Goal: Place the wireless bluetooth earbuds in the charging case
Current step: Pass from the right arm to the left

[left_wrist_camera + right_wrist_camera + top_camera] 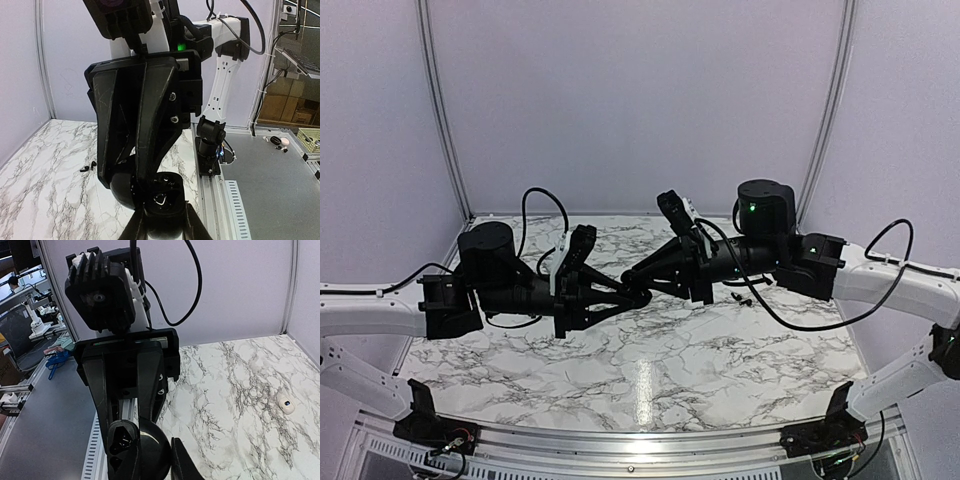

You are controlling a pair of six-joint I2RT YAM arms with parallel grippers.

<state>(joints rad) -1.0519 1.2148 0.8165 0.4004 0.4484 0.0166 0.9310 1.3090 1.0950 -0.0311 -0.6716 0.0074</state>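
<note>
My left gripper (638, 297) and right gripper (631, 274) meet tip to tip above the table's middle. Both are shut on one black round hinged object (165, 192), which is open with hollows inside. The left gripper (164, 224) clamps the hollowed half; the right gripper (150, 460) clamps the domed half (152, 447). A small cream-white thing lies alone on the marble. I cannot find it in the top view. Two tiny black earbuds (87, 167) lie together on the marble, under the right arm in the top view (741, 297).
The marble table (650, 370) has a metal rail (235, 200) along its near edge, with the right arm's base (210, 147) on it. White walls stand at the back and sides. Cables loop off both arms.
</note>
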